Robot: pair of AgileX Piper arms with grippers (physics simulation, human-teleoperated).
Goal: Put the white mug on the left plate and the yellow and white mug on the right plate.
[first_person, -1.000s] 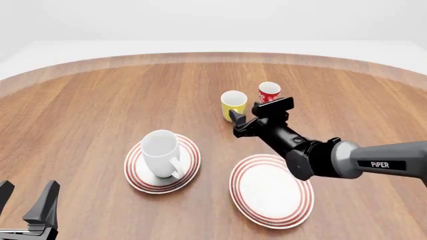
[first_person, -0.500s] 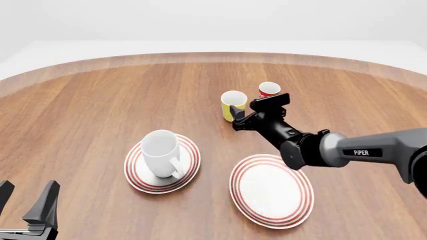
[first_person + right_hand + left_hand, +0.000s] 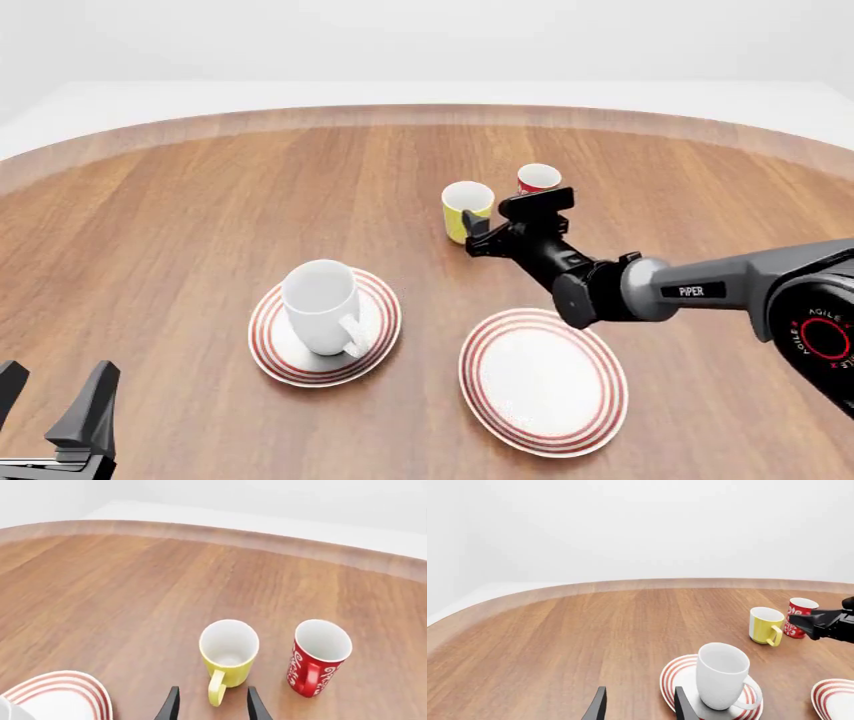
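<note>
One mug remains: my right gripper [image 3: 208, 706], fingers apart and empty, straddles the yellow mug's [image 3: 228, 655] handle; the right plate [image 3: 543, 379] waits bare. The white mug [image 3: 322, 305] sits on the left plate [image 3: 379, 338]; my left gripper [image 3: 51, 415] idles, parted.
</note>
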